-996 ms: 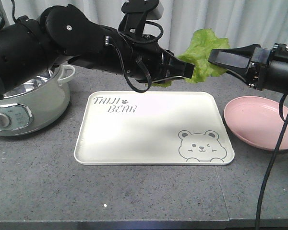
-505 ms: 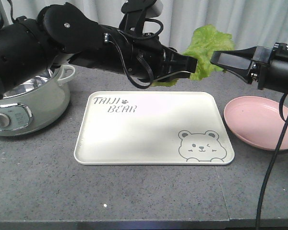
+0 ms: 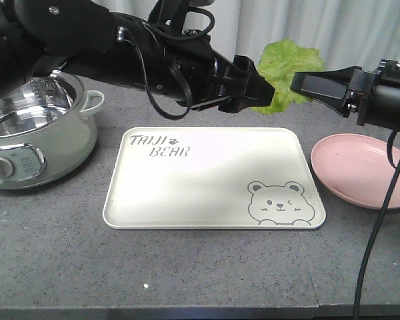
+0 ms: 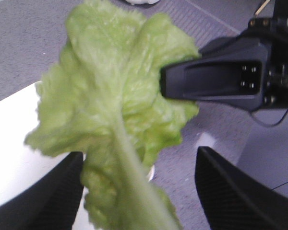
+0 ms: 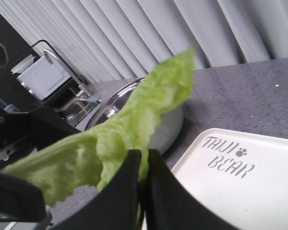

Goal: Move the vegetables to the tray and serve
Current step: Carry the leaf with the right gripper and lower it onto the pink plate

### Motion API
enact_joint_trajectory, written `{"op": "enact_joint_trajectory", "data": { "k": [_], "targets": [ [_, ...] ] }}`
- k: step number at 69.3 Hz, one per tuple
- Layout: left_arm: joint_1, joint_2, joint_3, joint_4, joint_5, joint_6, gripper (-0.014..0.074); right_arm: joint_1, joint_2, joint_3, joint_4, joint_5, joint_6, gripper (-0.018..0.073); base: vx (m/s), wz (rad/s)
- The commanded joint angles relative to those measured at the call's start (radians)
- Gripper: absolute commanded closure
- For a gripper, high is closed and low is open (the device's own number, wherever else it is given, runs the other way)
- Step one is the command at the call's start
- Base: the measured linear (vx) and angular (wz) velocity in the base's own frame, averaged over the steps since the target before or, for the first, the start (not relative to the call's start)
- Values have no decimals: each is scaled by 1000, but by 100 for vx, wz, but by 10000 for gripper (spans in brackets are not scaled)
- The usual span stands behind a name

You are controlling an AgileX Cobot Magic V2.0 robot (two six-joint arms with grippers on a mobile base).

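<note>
Upper centre, above the tray (image 3: 207,175): lettuce leaf (image 3: 287,63) pinched tight in right gripper (image 3: 295,82), left gripper (image 3: 261,91) spread wide around its stem.

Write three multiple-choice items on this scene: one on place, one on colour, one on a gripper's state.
1. Relative to the tray, the lettuce is:
A. lying flat on it
B. held in the air, not touching it
C. tucked under it

2. The plate is:
A. pink
B. blue
C. black

3. The right gripper is:
A. open wide
B. shut on the lettuce
C. shut on nothing

Answers:
1 B: the leaf hangs above the table between the two grippers, and the tray lies bare.
2 A: the round plate beside the tray is plainly pink.
3 B: the right wrist view shows the fingers closed on the leaf, while the left gripper stands open around it.
</note>
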Motion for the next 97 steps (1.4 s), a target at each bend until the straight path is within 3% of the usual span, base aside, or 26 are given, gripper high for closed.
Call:
{"op": "enact_joint_trajectory", "data": {
  "k": [1, 15, 20, 32, 41, 51, 76, 97],
  "targets": [
    [0, -66, -31, 47, -17, -35, 106, -3, -41, -43, 135, -3, -18, 565, 0, 0],
    [0, -102, -31, 251, 16, -147, 106, -6, -62, -114, 132, -40, -15, 565, 0, 0],
    [0, -111, -31, 355, 59, -196, 107, -44, -75, -142, 120, -66, -8, 565, 0, 0],
    [0, -118, -31, 624, 187, -335, 107, -219, -81, -171, 48, -71, 79, 565, 0, 0],
    [0, -118, -31, 742, 248, -396, 107, -364, -75, -171, -91, -73, 158, 565, 0, 0],
    [0, -118, -31, 769, 261, -402, 115, -426, -47, -171, -162, -72, 217, 565, 0, 0],
    [0, -110, -31, 767, 296, -401, 171, -420, 138, -171, -262, -50, 222, 565, 0, 0],
    [0, -110, -31, 766, 295, -401, 189, -419, 294, -171, -286, -4, 222, 558, 0, 0]
  ]
}}
